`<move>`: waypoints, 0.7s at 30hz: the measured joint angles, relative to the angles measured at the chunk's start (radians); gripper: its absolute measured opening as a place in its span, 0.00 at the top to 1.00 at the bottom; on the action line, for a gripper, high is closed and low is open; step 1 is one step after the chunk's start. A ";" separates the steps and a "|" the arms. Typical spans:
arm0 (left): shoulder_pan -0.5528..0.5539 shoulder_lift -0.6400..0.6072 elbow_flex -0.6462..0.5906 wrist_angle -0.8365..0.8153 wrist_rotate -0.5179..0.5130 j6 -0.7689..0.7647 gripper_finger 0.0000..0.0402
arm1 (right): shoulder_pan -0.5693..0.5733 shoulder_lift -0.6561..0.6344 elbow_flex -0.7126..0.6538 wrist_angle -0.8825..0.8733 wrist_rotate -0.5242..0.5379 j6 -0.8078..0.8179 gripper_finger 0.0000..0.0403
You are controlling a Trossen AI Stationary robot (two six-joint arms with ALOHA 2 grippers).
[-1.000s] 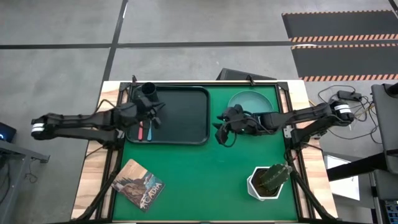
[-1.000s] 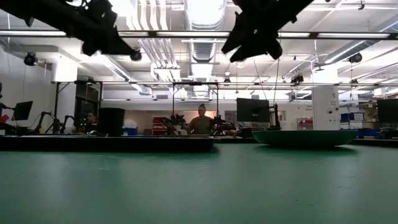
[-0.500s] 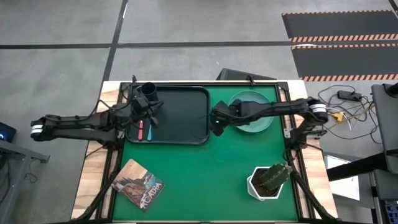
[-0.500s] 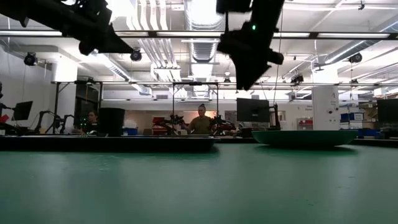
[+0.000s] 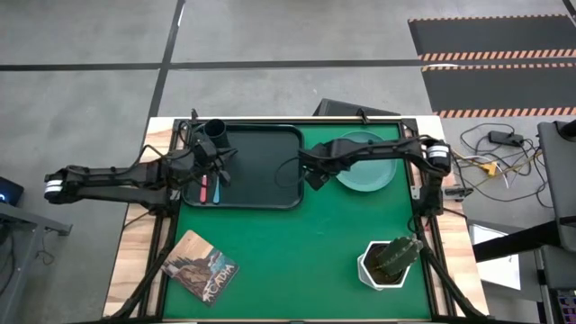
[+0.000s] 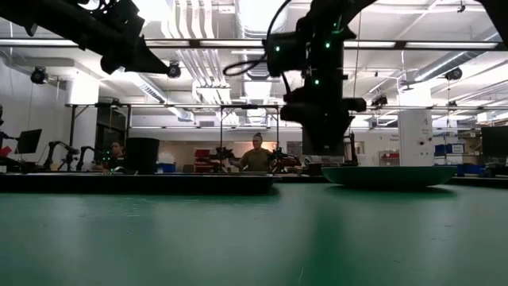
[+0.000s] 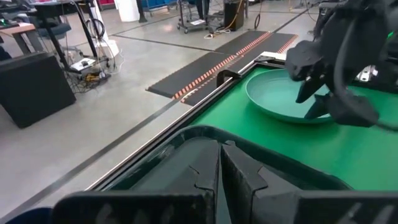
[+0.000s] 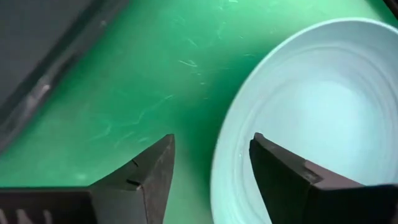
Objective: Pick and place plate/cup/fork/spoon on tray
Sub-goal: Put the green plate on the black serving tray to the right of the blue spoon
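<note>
The teal plate (image 5: 367, 163) lies flat on the green mat at the far right; it also shows in the low view (image 6: 389, 175). My right gripper (image 8: 211, 171) is open and points down just above the plate's left rim (image 8: 219, 163), one finger over the mat and one over the plate's inside. The black tray (image 5: 261, 171) holds the black cup (image 5: 216, 133) in its far left corner, with the pink fork (image 5: 203, 190) and the blue spoon (image 5: 217, 187) lying at its left end. My left gripper (image 7: 221, 168) is shut and empty above the tray's left part.
A white pot with a green plant (image 5: 389, 261) stands at the near right. A picture book (image 5: 202, 267) lies at the near left. Green mat lies bare between the tray and the plate. People stand in the room behind (image 6: 255, 156).
My right gripper has turned from a slant to pointing straight down and has come down toward the plate's left rim, while its arm has swung toward the table's far edge. The plate, the tray and the things on it have stayed put.
</note>
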 joint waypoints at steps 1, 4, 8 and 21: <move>0.000 0.000 0.000 0.000 0.000 0.000 1.00 | -0.006 0.009 0.000 0.000 0.000 0.001 0.51; 0.001 0.000 0.000 0.000 0.000 0.001 1.00 | -0.016 0.034 0.000 0.003 0.003 0.001 0.51; 0.001 0.000 0.000 -0.004 0.000 0.002 1.00 | -0.018 0.069 -0.001 0.004 0.003 0.000 0.52; 0.000 0.000 0.000 -0.005 0.001 0.003 1.00 | -0.018 0.140 -0.009 0.014 0.029 0.019 0.75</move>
